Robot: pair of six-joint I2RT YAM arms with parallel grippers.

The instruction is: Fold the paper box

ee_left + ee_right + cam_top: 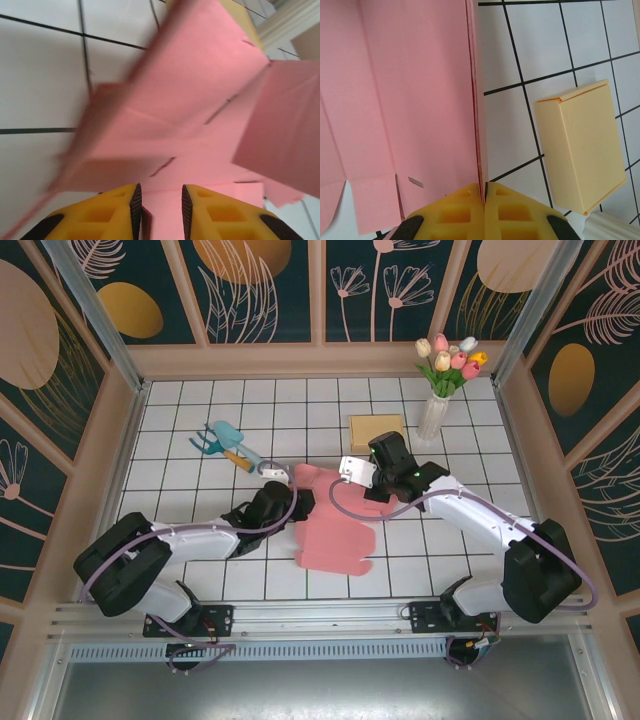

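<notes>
The paper box (pixel 335 532) is a pink cut sheet, partly flat on the white tiled table in the middle, with flaps raised at its far end. My right gripper (pixel 383 478) sits at its far right edge. In the right wrist view it (pixel 484 186) is shut on an upright folded edge of the pink sheet (pixel 415 100). My left gripper (pixel 283 502) is at the sheet's left side. In the left wrist view its jaws (pixel 160 189) stand apart over the pink paper (pixel 200 100), with a thin pink flap edge just inside the left finger (pixel 134 200).
A pale yellow folded box (pixel 377 430) (pixel 582 150) lies just behind the right gripper. A white vase of tulips (pixel 437 410) stands at the back right. A blue hand tool with a wooden handle (pixel 225 443) lies at the back left. Wooden walls ring the table.
</notes>
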